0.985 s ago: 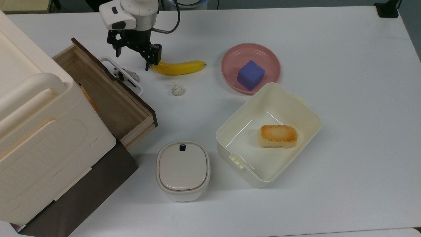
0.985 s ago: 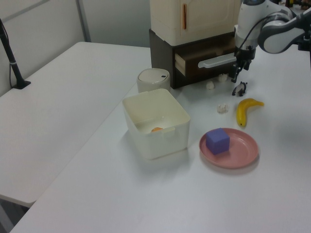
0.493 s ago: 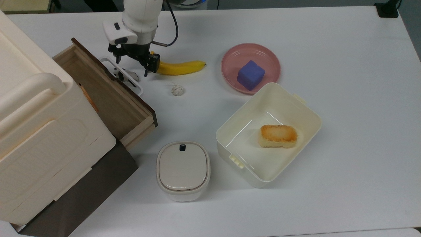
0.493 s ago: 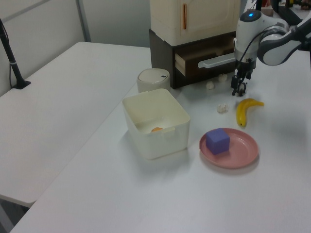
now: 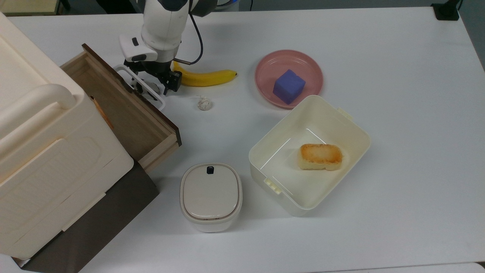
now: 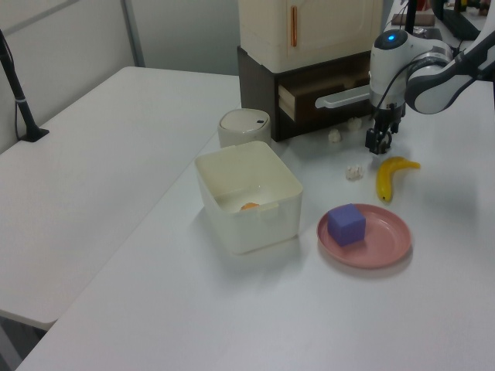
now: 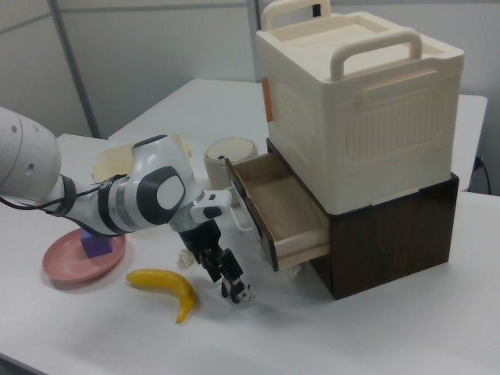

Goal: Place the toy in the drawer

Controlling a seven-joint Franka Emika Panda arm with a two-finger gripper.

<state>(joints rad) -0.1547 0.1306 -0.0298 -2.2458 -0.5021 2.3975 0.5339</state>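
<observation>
The gripper (image 7: pixel 234 287) is straddling the toy (image 7: pixel 244 296) on the table (image 5: pixel 379 57), jaws spread, ungrasped; the open drawer (image 5: pixel 113 110) is waiting.

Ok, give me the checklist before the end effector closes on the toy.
1. Drawer pulled open: ok.
2. Room on the drawer floor: ok, bare wood.
3. End effector low at the toy: ok.
4. Fingers apart, ready to close: ok.
5. Toy centred between the fingers: cannot tell; it is partly hidden.
6. Clear of the drawer's white handle and the banana: cannot tell; both lie very close.
</observation>
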